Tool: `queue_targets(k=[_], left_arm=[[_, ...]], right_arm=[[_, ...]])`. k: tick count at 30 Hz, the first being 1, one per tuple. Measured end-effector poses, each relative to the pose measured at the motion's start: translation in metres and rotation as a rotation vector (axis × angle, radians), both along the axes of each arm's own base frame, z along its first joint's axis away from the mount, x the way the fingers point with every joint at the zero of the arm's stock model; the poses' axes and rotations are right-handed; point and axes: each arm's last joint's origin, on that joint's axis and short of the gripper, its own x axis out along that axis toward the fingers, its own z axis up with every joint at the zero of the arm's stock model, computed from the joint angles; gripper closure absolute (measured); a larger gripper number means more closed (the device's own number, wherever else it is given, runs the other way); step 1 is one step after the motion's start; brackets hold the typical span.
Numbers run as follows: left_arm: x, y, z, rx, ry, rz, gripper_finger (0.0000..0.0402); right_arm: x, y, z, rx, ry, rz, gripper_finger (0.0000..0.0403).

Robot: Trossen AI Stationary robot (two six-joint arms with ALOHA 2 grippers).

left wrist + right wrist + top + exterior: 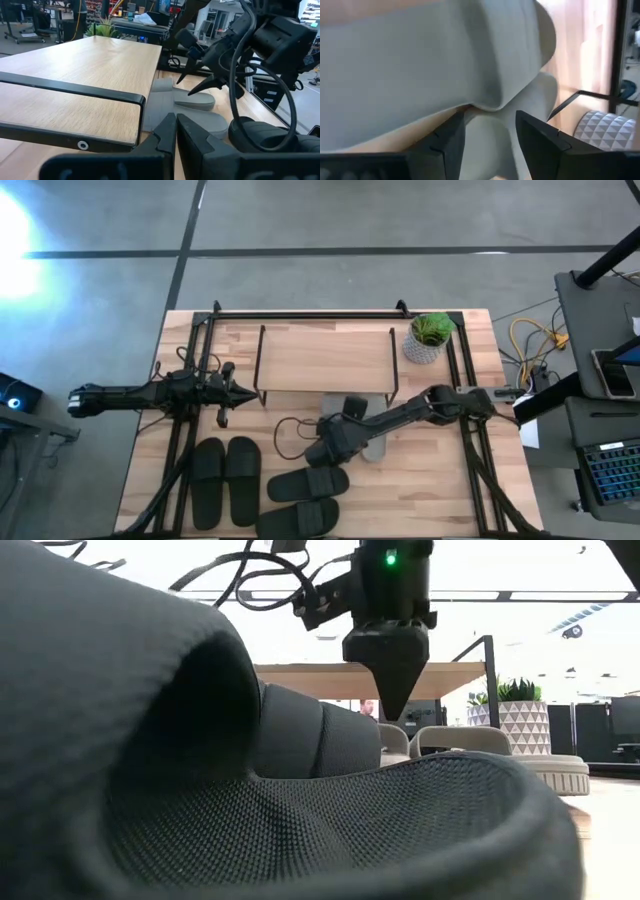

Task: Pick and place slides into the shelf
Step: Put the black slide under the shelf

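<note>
Right tool (490,132) parted over pale grey slides (372,442) at shelf (325,360) front edge, left tool (176,131) closed.

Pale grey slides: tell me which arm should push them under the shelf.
Right. The right gripper hangs open at the pale grey slides, before the shelf. The left gripper, shut, waits off the shelf's left end.

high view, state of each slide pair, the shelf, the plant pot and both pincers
pale grey rubber slides: on the table, partly under the shelf front
black rubber slides: side by side, on the table
dark olive-green rubber slides: on the table, angled
low wooden-topped wire shelf: upright, top bare
white patterned plant pot: upright
left pincer: shut, empty
right pincer: open, over the grey slides
</note>
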Motion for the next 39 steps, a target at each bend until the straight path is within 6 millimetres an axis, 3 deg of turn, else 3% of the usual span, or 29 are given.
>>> queue_targets(k=[5, 8, 10, 13, 18, 27, 37, 39], left_arm=[[0.000, 0.000, 0.000, 0.000, 0.000, 0.000, 0.0402], [0.000, 0.000, 0.000, 0.000, 0.000, 0.000, 0.0402], [0.000, 0.000, 0.000, 0.000, 0.000, 0.000, 0.0402], [0.000, 0.000, 0.000, 0.000, 0.000, 0.000, 0.0402], [0.000, 0.000, 0.000, 0.000, 0.001, 0.000, 0.0402], [0.000, 0.000, 0.000, 0.000, 0.000, 0.000, 0.0402], [0.000, 0.000, 0.000, -0.001, -0.002, 0.000, 0.0402], [0.000, -0.001, 0.002, -0.075, -0.020, -0.017, 0.0402]], right_arm=[[-0.003, 0.016, 0.009, 0.069, -0.017, 0.017, 0.0237], [-0.006, 0.028, 0.026, 0.154, -0.067, -0.006, 0.0236], [-0.010, 0.035, 0.043, 0.247, -0.126, -0.095, 0.0236], [-0.016, 0.042, 0.065, 0.424, -0.200, -0.393, 0.0236], [-0.026, 0.071, 0.088, 0.472, -0.365, -0.599, 0.0236], [-0.043, 0.104, 0.094, 0.524, -0.402, -0.730, 0.0236], [-0.057, 0.134, 0.099, 0.614, -0.410, -0.706, 0.0236], [-0.064, 0.143, 0.099, 0.612, -0.400, -0.684, 0.0236]])
